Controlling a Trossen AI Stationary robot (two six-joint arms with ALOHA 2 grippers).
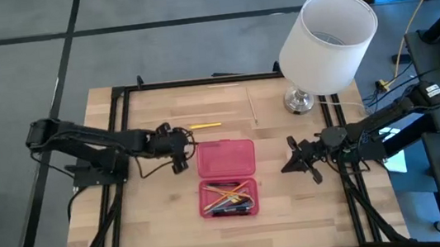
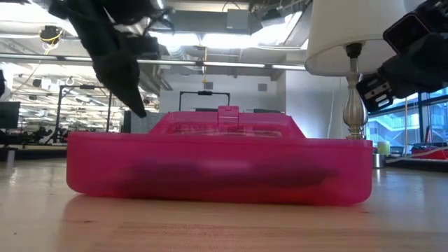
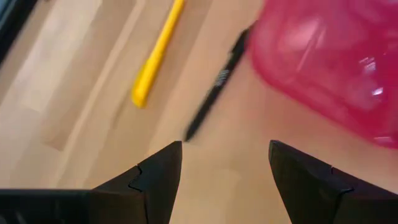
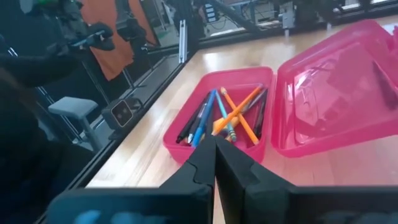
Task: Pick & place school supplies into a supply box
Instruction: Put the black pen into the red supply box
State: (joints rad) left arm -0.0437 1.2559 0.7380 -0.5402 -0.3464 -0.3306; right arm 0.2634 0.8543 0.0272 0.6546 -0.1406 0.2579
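The supply box lies open in the middle of the table. Its lid lies flat on the far side, and its tray holds several pens and pencils. A yellow pen lies on the wood beyond the lid's left corner. A black pen lies between the yellow pen and the lid. My left gripper hovers open just left of the lid, slanting down, with bare table between its fingers. My right gripper is shut and empty, right of the box, and points at the tray.
A white lamp stands on its metal foot at the table's far right, its shade overhanging the edge. A black frame rail runs along the table's far edge. Bare wood lies in front of the box and to its left.
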